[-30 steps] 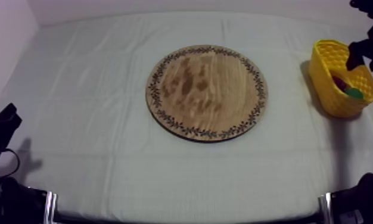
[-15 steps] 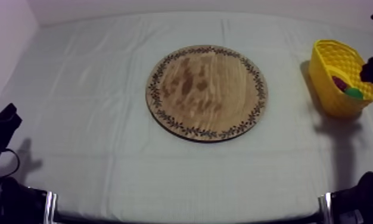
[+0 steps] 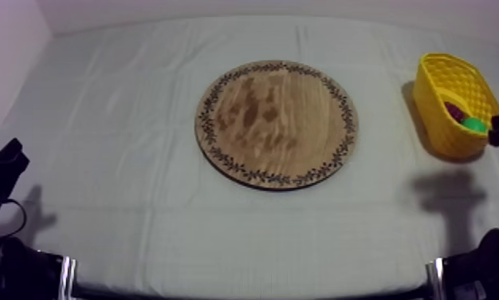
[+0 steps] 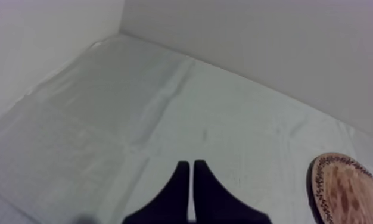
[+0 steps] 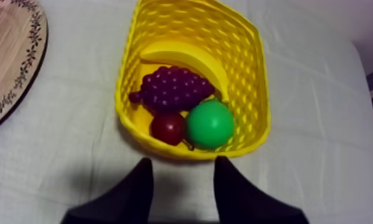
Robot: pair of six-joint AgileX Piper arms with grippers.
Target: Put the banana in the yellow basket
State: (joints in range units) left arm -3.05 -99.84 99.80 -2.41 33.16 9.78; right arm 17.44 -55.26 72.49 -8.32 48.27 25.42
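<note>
Top view, board: the wooden board (image 3: 276, 124) sits mid-table with nothing on it, so there is no banana for you to lift there.
Top view, basket: the yellow basket (image 3: 438, 120) stands well apart from the board at the table's right side, with fruit inside.
Left wrist view, left gripper: your left gripper (image 4: 192, 173) hangs over bare cloth, fingers pressed together in a narrow wedge and gripping nothing.
Right wrist view, right gripper: your right gripper (image 5: 183, 170) hovers just outside the basket's near rim, fingers half open with nothing between them.
Right wrist view, banana: the banana (image 5: 189, 59) lies inside the basket, behind the bunch of grapes (image 5: 174, 88); a small red fruit (image 5: 168, 127) and a round green fruit (image 5: 210, 123) sit in front.
Step in hand: by my reading the drop is done — the task looks complete.
Next move: no further grasp is called for — ease your right arm away without clipping the rim.
</note>
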